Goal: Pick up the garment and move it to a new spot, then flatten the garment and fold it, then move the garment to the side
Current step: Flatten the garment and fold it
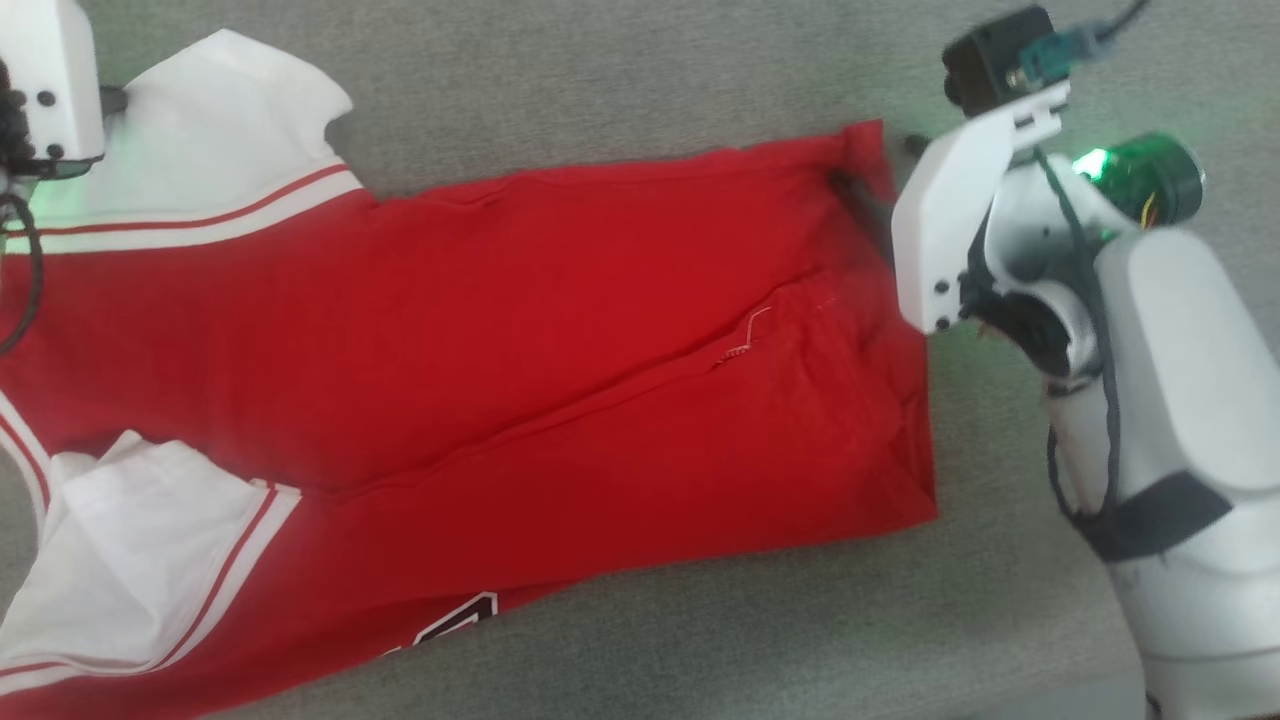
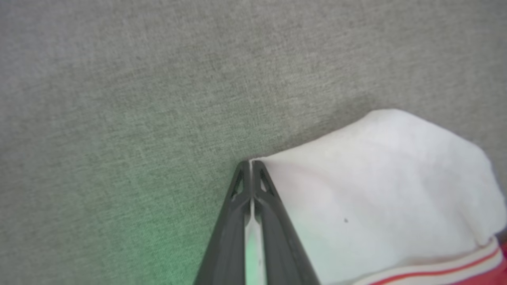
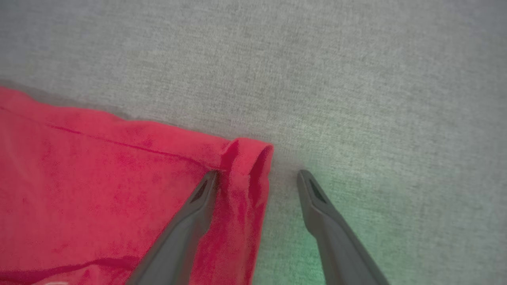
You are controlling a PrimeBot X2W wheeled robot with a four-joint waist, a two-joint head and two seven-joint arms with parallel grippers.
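Where the garment [image 3: 119, 190] corner curls up, the right tool [image 3: 258, 174] straddles it.

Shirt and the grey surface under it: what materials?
The garment looks like soft matte knit, probably cotton jersey: it creases and its hem rolls. The grey surface looks like matte woven upholstery cloth: fine weave grain shows.

Head camera: above, facing steeply down on the red shirt [image 1: 560, 330], mid-range. Left wrist camera: close, looking along the closed left jaws; white sleeve [image 2: 376, 190] right of the tips. Right wrist camera: close, looking along the parted right jaws; red hem corner [image 3: 241, 170] between them. The head view shares both spots.
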